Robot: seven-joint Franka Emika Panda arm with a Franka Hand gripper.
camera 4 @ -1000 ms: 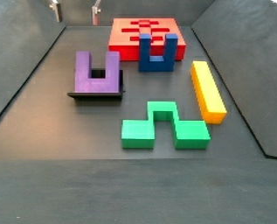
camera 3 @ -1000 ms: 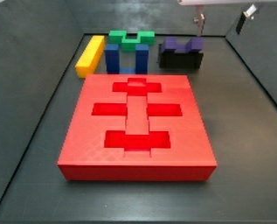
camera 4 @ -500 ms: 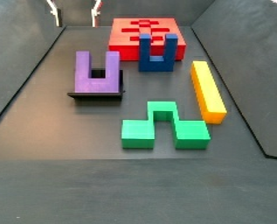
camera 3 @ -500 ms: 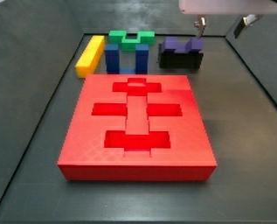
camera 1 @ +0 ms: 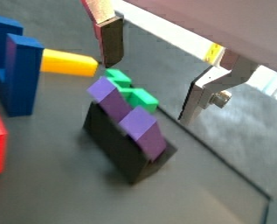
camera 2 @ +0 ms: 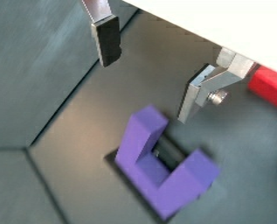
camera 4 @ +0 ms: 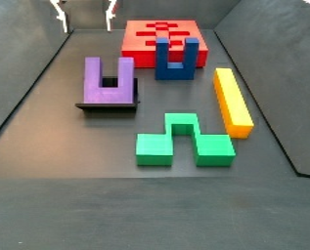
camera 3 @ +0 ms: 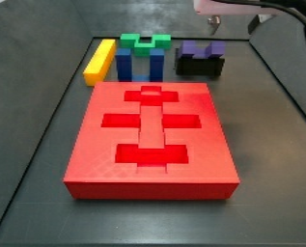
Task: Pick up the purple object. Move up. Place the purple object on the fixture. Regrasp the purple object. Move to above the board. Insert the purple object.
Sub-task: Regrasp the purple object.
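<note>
The purple object (camera 3: 202,48) is a U-shaped block seated on the black fixture (camera 3: 201,67), prongs pointing up, at the far right behind the red board (camera 3: 152,135). It also shows in a side view as the purple object (camera 4: 109,80) on the fixture (camera 4: 108,105). My gripper (camera 3: 233,21) hangs open high above it and a little off to one side, holding nothing. In both wrist views the purple object (camera 1: 128,118) (camera 2: 164,162) lies below the open gripper (camera 1: 158,70) (camera 2: 152,68), outside its fingers (camera 2: 107,39).
A yellow bar (camera 3: 99,61), a blue U-shaped block and a green notched block (camera 3: 148,41) stand behind the board. In a side view the green block (camera 4: 184,142) and yellow bar (camera 4: 232,100) lie beside the fixture. Dark walls ring the floor.
The gripper has drifted slightly sideways toward the spot above the fixture and stays open. The purple object has not moved.
</note>
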